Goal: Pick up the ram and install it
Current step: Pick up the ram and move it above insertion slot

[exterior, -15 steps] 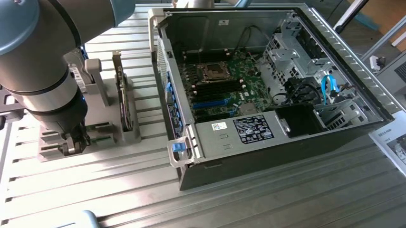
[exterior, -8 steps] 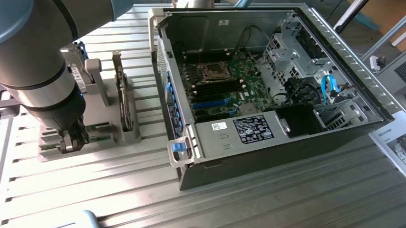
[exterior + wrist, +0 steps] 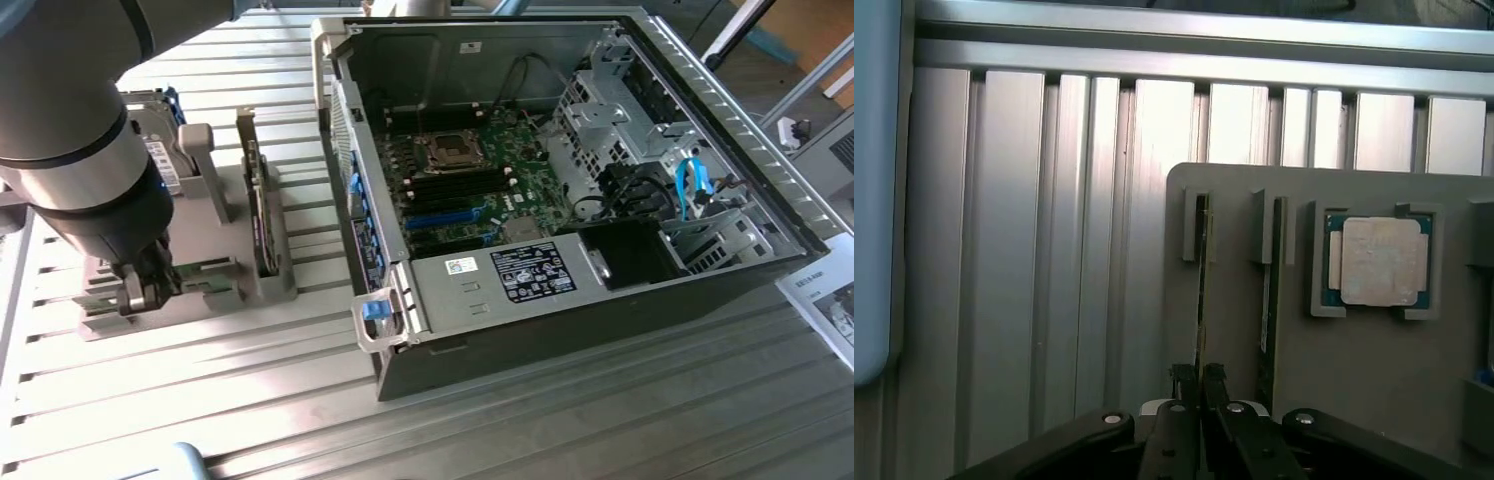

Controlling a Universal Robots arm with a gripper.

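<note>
While the black claw (image 3: 1201,372) on the big grey robot arm (image 3: 80,130) reaches down over the flat grey plastic holder (image 3: 1354,390), its two fingers (image 3: 1216,385) are squeezed together on the ram (image 3: 1202,285). The ram is a thin, narrow board stick, seen here from its edge. It stands up on its long edge in a slot of the holder, and the claw grips it around its middle. A second thin stick (image 3: 1269,300) stands in the next slot, just beside the ram. On the other side of that stick, a square silver chip with a green rim (image 3: 1379,262) lies flat in its own pocket. The holder rests on a table of long shiny metal slats (image 3: 1014,250). In the exterior view, the claw (image 3: 144,285) is low over the holder (image 3: 200,280) at the exterior view's left, near a tall upright card (image 3: 250,180). The open grey computer case (image 3: 747,150), with its green main board (image 3: 467,180) inside, sits well apart at the exterior view's right.
</note>
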